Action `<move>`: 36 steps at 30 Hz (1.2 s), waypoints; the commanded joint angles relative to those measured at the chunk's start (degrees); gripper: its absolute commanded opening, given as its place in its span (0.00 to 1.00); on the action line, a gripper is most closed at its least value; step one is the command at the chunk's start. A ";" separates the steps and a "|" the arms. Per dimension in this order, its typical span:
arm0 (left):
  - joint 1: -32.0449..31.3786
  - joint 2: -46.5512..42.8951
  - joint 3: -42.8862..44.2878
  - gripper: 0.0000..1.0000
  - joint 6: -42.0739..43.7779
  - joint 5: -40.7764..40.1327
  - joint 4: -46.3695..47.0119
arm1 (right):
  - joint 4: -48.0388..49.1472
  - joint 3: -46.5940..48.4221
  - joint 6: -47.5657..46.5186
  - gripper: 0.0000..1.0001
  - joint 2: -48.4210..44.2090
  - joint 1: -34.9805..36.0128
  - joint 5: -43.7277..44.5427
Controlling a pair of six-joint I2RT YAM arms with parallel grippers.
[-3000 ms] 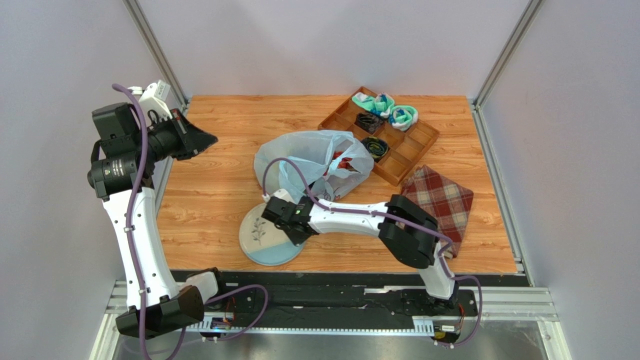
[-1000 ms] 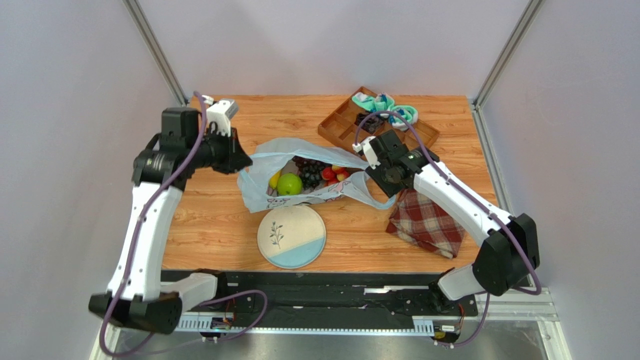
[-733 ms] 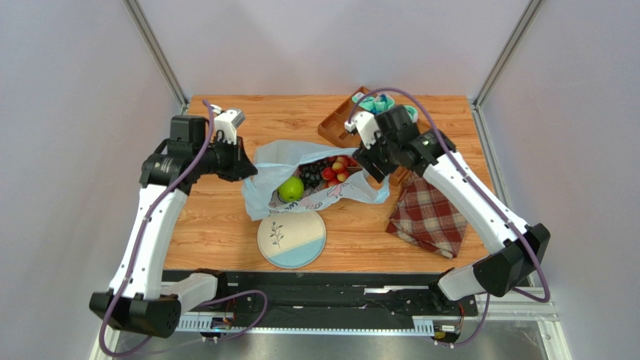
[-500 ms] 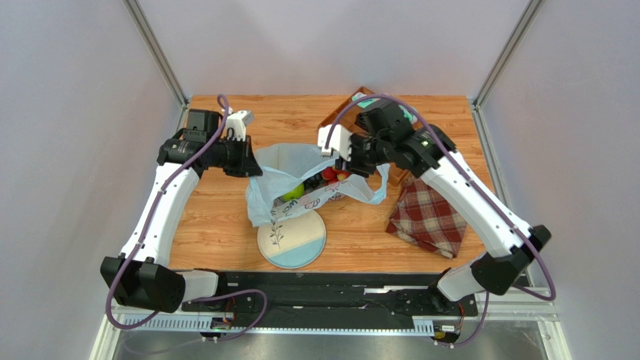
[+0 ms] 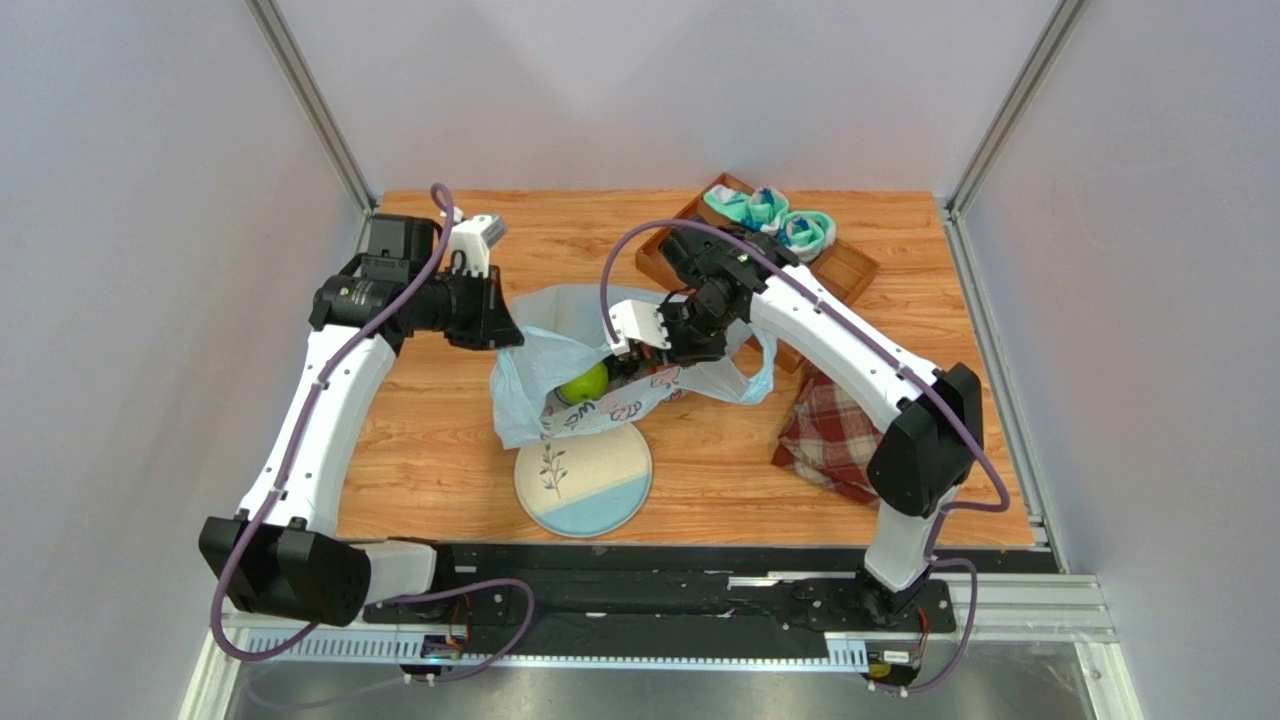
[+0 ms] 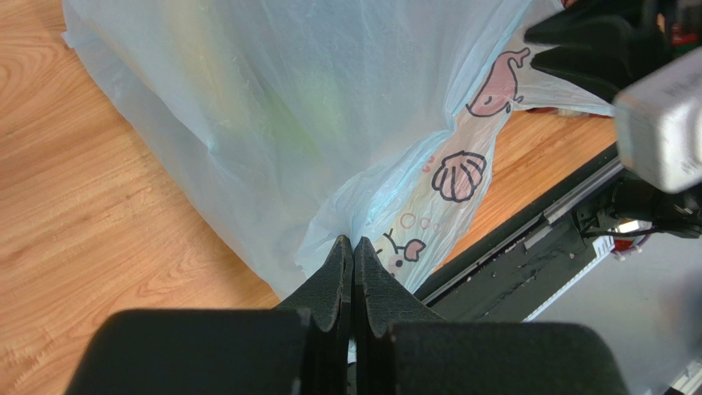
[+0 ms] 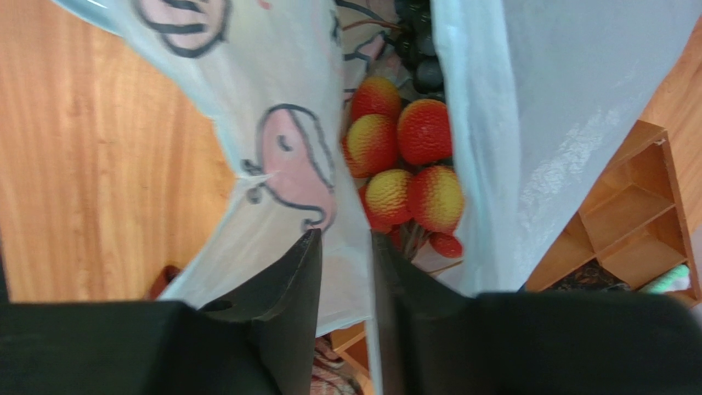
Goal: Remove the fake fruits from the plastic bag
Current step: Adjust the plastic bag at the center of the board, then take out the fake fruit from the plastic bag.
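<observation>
On a wooden table (image 5: 428,435), the plastic bag (image 5: 544,327) lies stretched between two arms, the fake fruits inside it. The left gripper (image 6: 353,244) is clamped tight on a fold of the bag's rim, the film veiling the fruit from its camera. The right gripper (image 7: 342,240), fingers parted by a narrow gap, sits at the bag's cartoon-printed wall, clasping no fruit; beyond it lie the cluster of small red fruits (image 7: 404,169) and dark grapes (image 7: 418,51). A green apple (image 5: 583,384) shows at the mouth. A plate (image 5: 583,477) sits just below; the right arm crosses the wooden tray (image 5: 845,270) holding rolled socks (image 5: 769,213), beside a plaid cloth (image 5: 830,435).
</observation>
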 commanded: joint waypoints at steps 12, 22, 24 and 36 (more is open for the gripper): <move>0.34 1.80 3.31 0.00 3.24 2.90 -1.08 | 6.33 14.14 4.23 0.70 17.41 -7.31 3.83; 0.34 2.07 3.13 0.00 2.46 4.12 0.33 | -3.70 15.91 2.64 0.42 15.14 -7.05 -11.47; 0.43 2.15 3.39 0.00 2.11 4.39 0.94 | -2.56 14.86 4.83 0.27 13.20 -6.97 -13.32; 0.43 3.82 5.15 0.00 0.43 5.71 2.53 | 4.83 17.22 19.25 0.04 -5.60 -4.60 -18.24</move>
